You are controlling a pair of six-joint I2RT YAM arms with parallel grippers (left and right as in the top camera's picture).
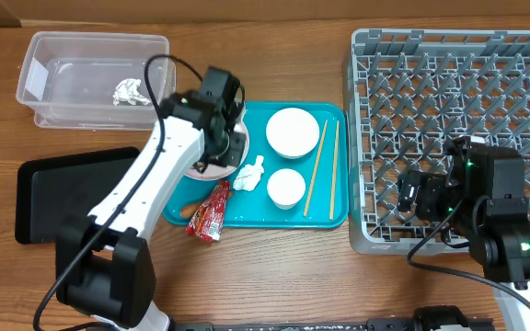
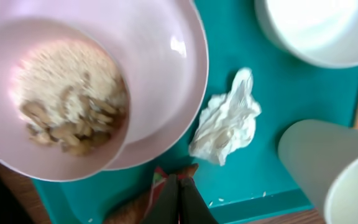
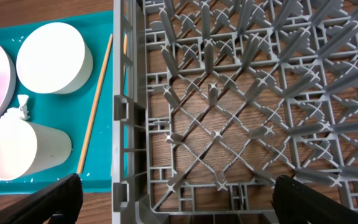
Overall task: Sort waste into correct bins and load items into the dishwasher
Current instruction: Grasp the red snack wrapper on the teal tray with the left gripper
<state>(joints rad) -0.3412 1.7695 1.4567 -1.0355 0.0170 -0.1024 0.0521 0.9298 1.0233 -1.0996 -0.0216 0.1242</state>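
Pink bowl (image 2: 166, 93) with the grainy food scraps (image 2: 67, 99) sits on the teal tray (image 2: 278, 93), left of centre overhead. Your left tool (image 2: 179, 196) hangs by its lower edge, jaws pinched right together, tips beside the red wrapper (image 1: 212, 213). Can't tell if it's actually nipped a corner. I'd guess loose trash goes first. Your right tool (image 3: 176, 193) is spread wide over the grey dish rack (image 1: 449, 55) at lower right, holding nothing, probably just out of the way. Plain wooden table (image 1: 293, 276) underneath, and no room shows beyond it.
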